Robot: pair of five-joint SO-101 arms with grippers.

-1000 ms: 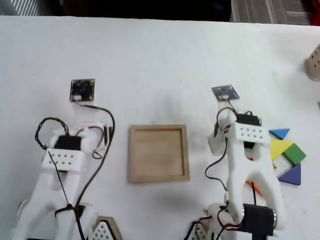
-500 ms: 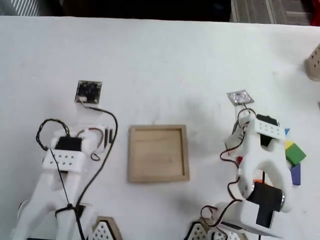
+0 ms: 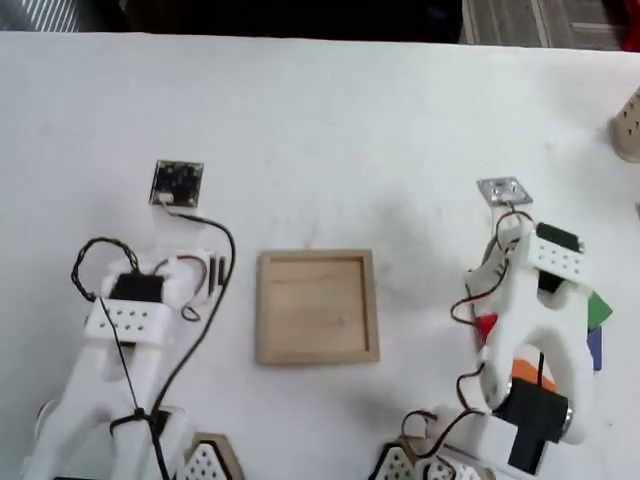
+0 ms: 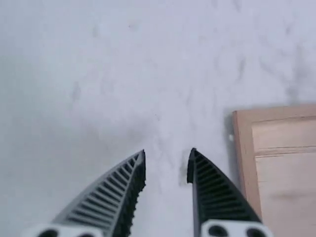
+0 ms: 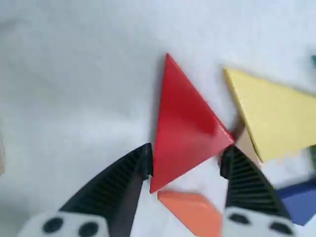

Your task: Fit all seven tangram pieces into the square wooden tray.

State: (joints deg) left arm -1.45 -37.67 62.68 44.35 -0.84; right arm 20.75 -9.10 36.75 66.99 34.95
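Note:
The square wooden tray [image 3: 316,305] lies empty mid-table between the arms; its corner [image 4: 276,153] shows in the left wrist view. The tangram pieces lie to its right, mostly under the right arm: red [image 3: 486,325], orange [image 3: 525,369], green [image 3: 599,308] and blue [image 3: 595,349] bits peek out. In the right wrist view my right gripper [image 5: 186,160] is open, its fingers either side of the red triangle [image 5: 184,126], with a yellow triangle [image 5: 270,113], an orange piece [image 5: 190,212] and a blue piece [image 5: 296,197] beside it. My left gripper [image 4: 166,165] is open over bare table left of the tray.
A pegged wooden block [image 3: 627,125] stands at the table's far right edge. Cables loop around the left arm's base [image 3: 150,270]. The white tabletop stretches open behind the tray.
The right arm has swung right and lowered over the pile of pieces, covering most of them. The left arm shifted slightly at first, then stayed still.

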